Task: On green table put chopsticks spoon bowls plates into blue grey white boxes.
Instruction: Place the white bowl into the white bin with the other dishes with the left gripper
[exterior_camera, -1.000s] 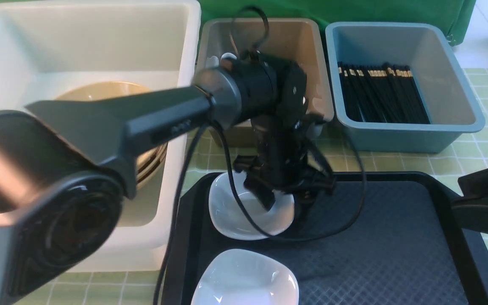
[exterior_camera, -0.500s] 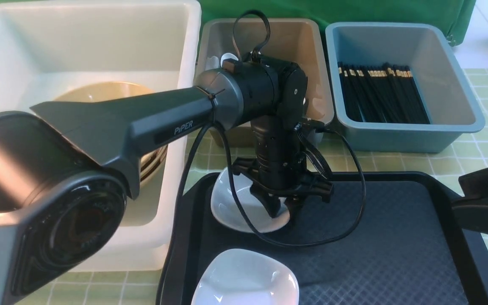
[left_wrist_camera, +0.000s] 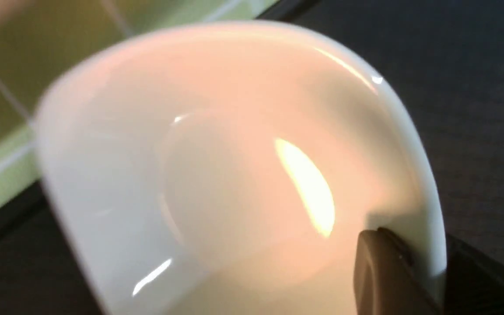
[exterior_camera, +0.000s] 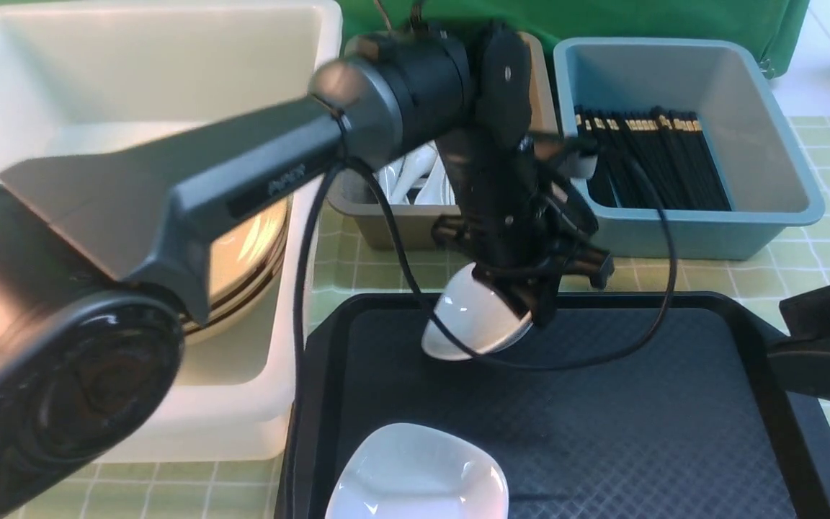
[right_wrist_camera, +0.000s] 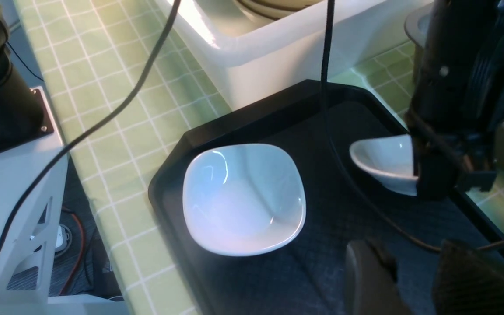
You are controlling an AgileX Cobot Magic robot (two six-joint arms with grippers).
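Note:
My left gripper is shut on the rim of a small white plate and holds it tilted above the back of the black tray. In the left wrist view the plate fills the frame, with one finger inside its rim. A second white plate lies on the tray's near left, also in the right wrist view. My right gripper is open and empty, high over the tray. Tan bowls sit in the white box. Chopsticks lie in the blue-grey box. White spoons lie in the brownish-grey box.
The black tray lies on the green table in front of the three boxes. My left arm and its cables cross over the white box and the tray's left part. My right arm shows at the right edge.
My left gripper has risen off the tray with the plate in it, which now hangs tilted. The arm has swung up and back. The right arm has not moved.

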